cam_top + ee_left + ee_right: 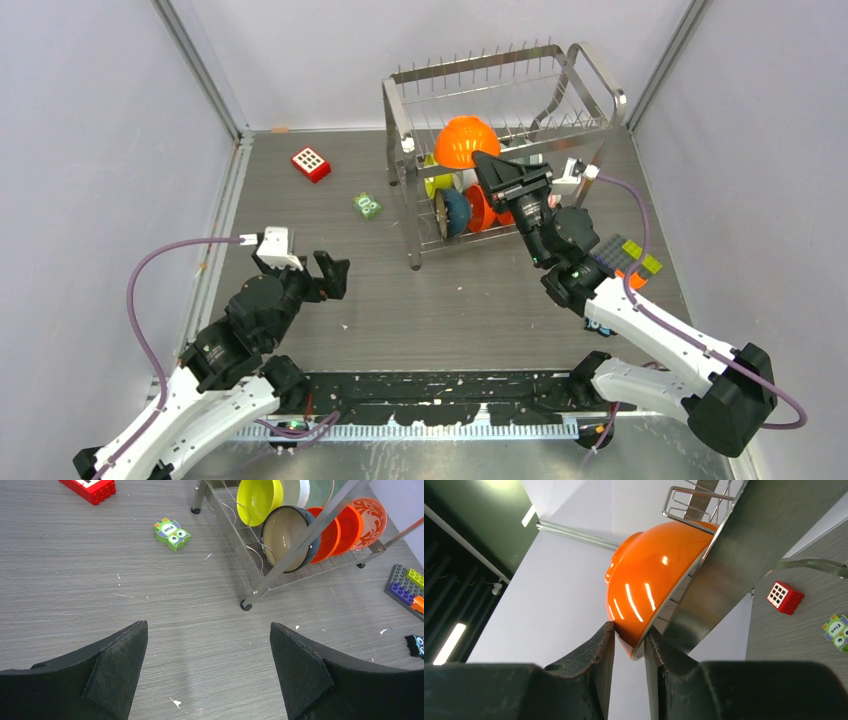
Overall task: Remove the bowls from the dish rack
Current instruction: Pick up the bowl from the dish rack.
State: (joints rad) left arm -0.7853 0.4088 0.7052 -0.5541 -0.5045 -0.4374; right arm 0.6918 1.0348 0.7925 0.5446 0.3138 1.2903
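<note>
The dish rack (500,75) stands at the back of the table. An orange bowl (466,140) sits upside down on its upper tier. My right gripper (487,160) reaches up from below and is closing on that bowl's near rim (636,647). One finger (606,640) presses the outer wall and the other lies inside the rim, against a steel rack bar (744,545). The lower tier holds several bowls on edge: lime-yellow (257,500), dark blue (285,537), orange (327,535) and red-and-white patterned (370,517). My left gripper (208,624) hangs open over bare table, left of the rack.
A red square block with white dots (311,163) and a green owl brick (367,206) lie left of the rack. A grey plate with flat coloured toy bricks (625,255) lies right of the rack, beside my right arm. Grey walls enclose the table.
</note>
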